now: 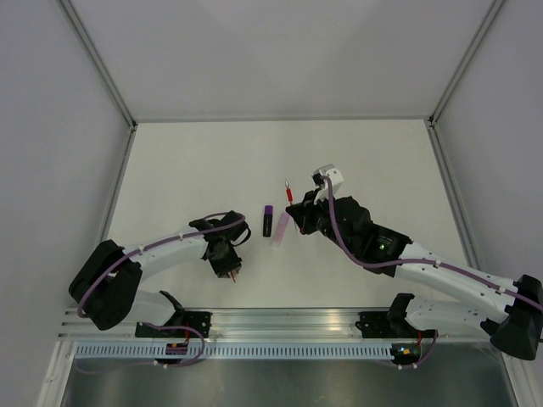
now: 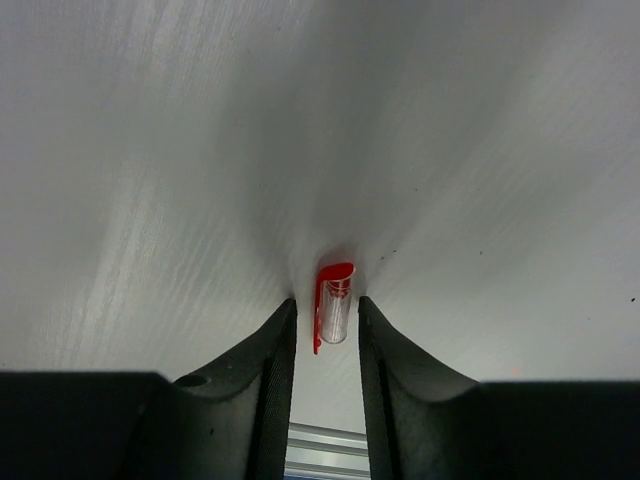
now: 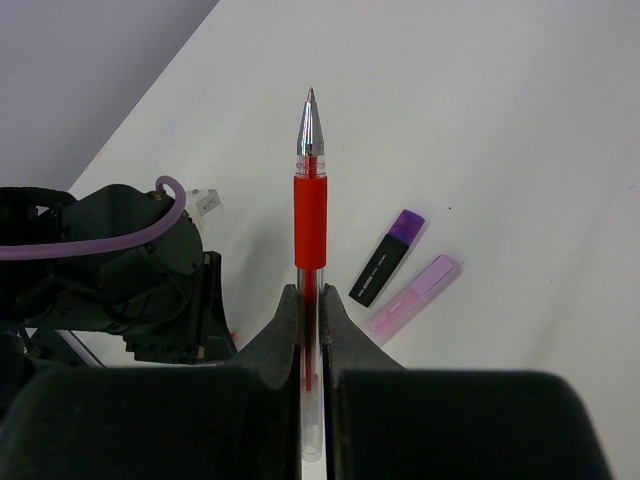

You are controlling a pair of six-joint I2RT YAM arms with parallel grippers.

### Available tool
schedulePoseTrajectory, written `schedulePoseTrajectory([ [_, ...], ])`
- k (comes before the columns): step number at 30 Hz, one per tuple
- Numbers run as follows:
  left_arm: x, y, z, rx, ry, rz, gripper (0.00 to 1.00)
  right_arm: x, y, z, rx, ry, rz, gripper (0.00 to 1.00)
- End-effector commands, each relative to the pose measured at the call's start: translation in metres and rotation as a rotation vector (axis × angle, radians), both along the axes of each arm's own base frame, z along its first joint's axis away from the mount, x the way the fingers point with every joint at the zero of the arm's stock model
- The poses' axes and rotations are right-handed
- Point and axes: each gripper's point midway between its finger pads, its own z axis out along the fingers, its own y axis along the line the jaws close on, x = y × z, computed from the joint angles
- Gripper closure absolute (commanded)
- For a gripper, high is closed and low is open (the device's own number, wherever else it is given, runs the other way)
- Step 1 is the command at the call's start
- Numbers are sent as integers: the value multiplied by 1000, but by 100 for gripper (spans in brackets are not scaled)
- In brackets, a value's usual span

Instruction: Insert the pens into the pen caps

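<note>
- Top view: the first pairing, red pen into red cap, appears to be under way. The right arm is reaching forward and inward over the white tabletop (image 1: 187, 170). Its right pincer (image 1: 293, 206) is gripping the red pen (image 1: 289, 193), whose tip is pointing away from the arm bases. The left arm is bending inward, with the left pincer (image 1: 233, 271) pointing nearly straight down and closing on the red cap (image 1: 236, 276). Between the arms, the purple cap (image 1: 268, 222) and pink marker (image 1: 282, 227) are lying side by side, untouched.
- Left wrist view: the left pincer (image 2: 327, 305) is standing nearly closed, its fingers on either side of the red cap (image 2: 335, 300), not yet gripping it. The cap is sticking out past the fingertips, lying on the surface.
- Right wrist view: the right pincer (image 3: 311, 295) is clamping tight on the clear barrel of the red pen (image 3: 310, 220), with the red grip and metal tip jutting well beyond the fingers. The purple cap (image 3: 388, 258) and pink marker (image 3: 413, 293) are lying on the tabletop to the right.
- Judgement: the next move is calling for the left pincer to close on the cap and lift it, then for both arms to turn until the pen tip is facing the cap's mouth, then a straight push together.
</note>
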Motion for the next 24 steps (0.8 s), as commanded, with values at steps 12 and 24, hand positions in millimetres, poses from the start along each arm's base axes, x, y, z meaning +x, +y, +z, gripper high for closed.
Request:
schedulePoseTrajectory([
  [12, -5, 3, -7, 45, 58, 212, 80, -2, -4, 7, 13, -18, 3, 100],
  [24, 6, -11, 2, -40, -8, 132, 98, -4, 12, -5, -7, 11, 63, 100],
])
